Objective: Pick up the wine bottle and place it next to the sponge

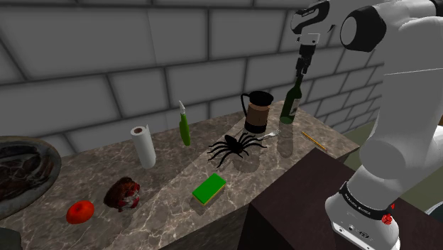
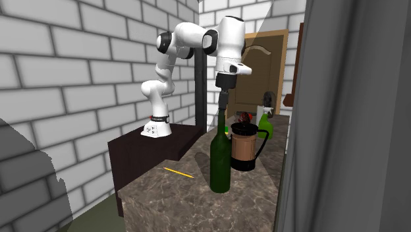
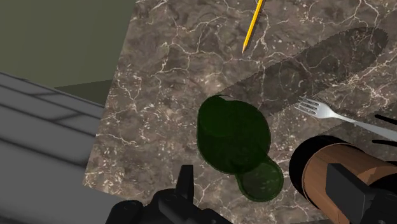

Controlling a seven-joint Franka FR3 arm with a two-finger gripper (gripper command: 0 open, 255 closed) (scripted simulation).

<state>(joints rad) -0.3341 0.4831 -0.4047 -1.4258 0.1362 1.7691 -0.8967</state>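
The dark green wine bottle (image 1: pixel 290 104) stands upright near the right end of the marble counter (image 1: pixel 170 181) in the shoulder view, beside a brown coffee press (image 1: pixel 257 111). My gripper (image 1: pixel 302 71) hangs straight above the bottle's neck, open and holding nothing. In the second exterior view the gripper (image 2: pixel 224 105) is just over the top of the bottle (image 2: pixel 220 158). From the wrist, the bottle (image 3: pixel 232 133) is seen from above, its mouth between my gripper's (image 3: pixel 262 186) spread fingers, untouched. The green sponge (image 1: pixel 209 189) lies near the counter's front edge, well left of the bottle.
Close to the bottle are a fork (image 1: pixel 268 135), a yellow pencil (image 1: pixel 312 139) and a black spider figure (image 1: pixel 234 148). Further left stand a green spray bottle (image 1: pixel 184 124), a paper towel roll (image 1: pixel 144 146), a tomato (image 1: pixel 80 211) and a reddish lump (image 1: pixel 122 194). A brick wall backs the counter.
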